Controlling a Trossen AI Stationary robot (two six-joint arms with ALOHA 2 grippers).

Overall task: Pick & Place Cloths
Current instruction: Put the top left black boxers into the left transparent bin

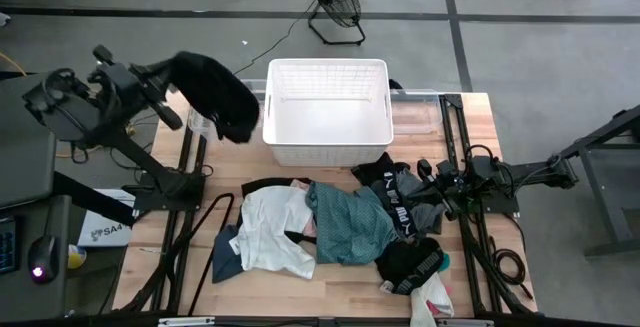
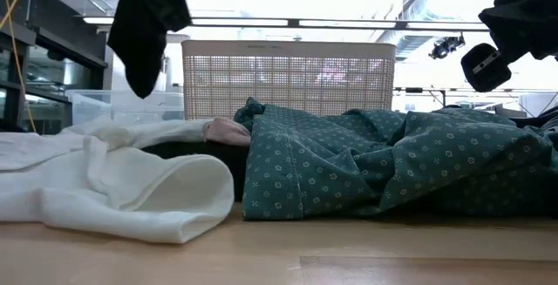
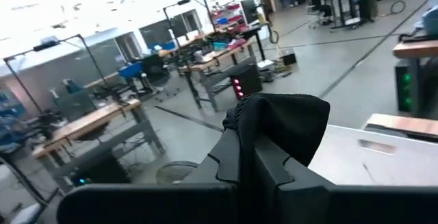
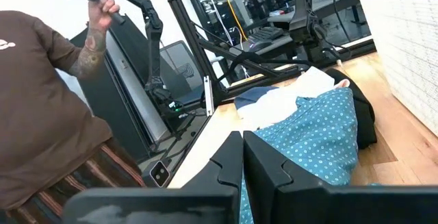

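Left tool [image 1: 178, 65] pinches a black garment [image 1: 222, 95] hanging beside the white basket [image 1: 327, 107]; right tool [image 1: 428, 170], pressed together, hovers over the cloth pile [image 1: 340, 222].

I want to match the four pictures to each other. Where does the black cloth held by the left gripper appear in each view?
High view: black cloth hangs from the left gripper, left of the white basket.
Low view: it hangs at upper left, left of the basket.
Left wrist view: draped over the fingers.
Right wrist view: not in it.
Shared landmark: the basket.
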